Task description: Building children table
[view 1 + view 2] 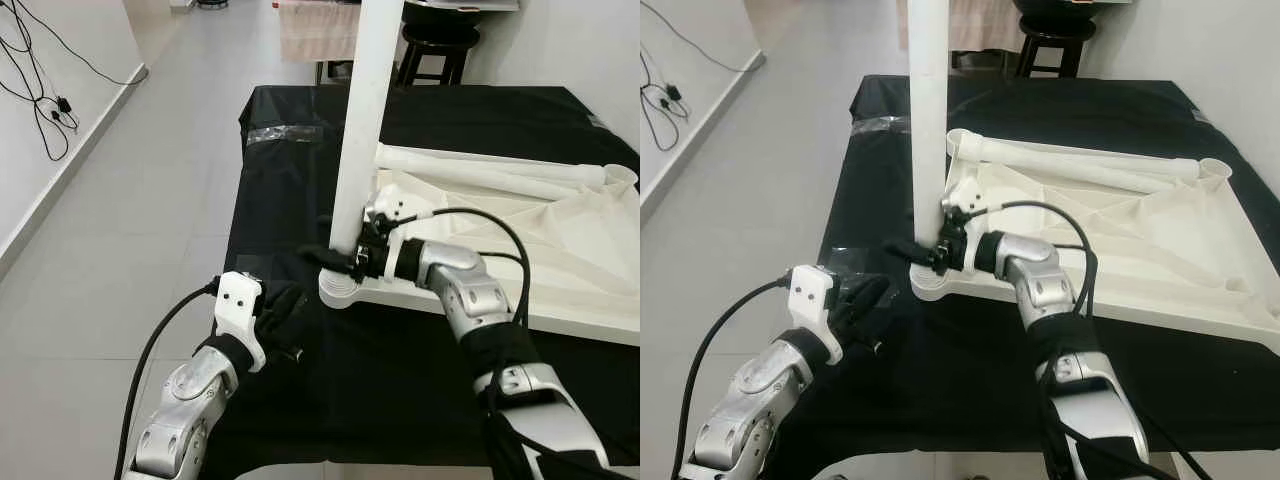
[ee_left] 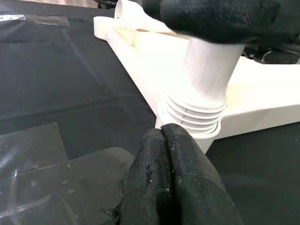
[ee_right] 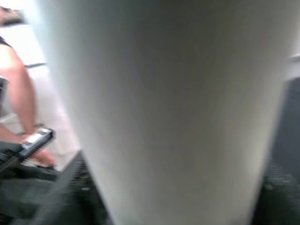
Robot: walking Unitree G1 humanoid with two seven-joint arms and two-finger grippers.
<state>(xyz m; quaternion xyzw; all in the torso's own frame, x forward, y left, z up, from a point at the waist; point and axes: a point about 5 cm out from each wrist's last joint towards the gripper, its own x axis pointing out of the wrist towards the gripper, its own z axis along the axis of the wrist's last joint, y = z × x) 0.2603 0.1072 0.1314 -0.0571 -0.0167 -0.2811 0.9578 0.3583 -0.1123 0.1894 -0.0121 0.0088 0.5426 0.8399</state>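
Right gripper (image 1: 335,258) is clamped on the white table leg (image 1: 362,120), its black fingers closed around the low part of the leg just above the ribbed collar. The leg stands upright in the corner socket (image 1: 343,290) of the white tabletop (image 1: 1160,240), which lies upside down on the black cloth (image 1: 290,180). The socket is at the corner of the tabletop nearest to the robot, at about 9 o'clock from the rest of the panel. Two more white legs (image 1: 1080,160) lie on the tabletop along its far edge, at 2 o'clock from the right gripper. Left gripper (image 1: 285,315) rests on the cloth at 9 o'clock from the socket, near it but apart, and its two black fingers (image 2: 173,183) are pressed together with nothing between them. Beside it a piece of clear tape (image 2: 33,154) lies on the cloth. At 12 o'clock, beyond the table, a black stool (image 1: 440,40) stands on the grey floor (image 1: 150,200), and black cables (image 1: 40,100) hang on the wall at 10 o'clock.
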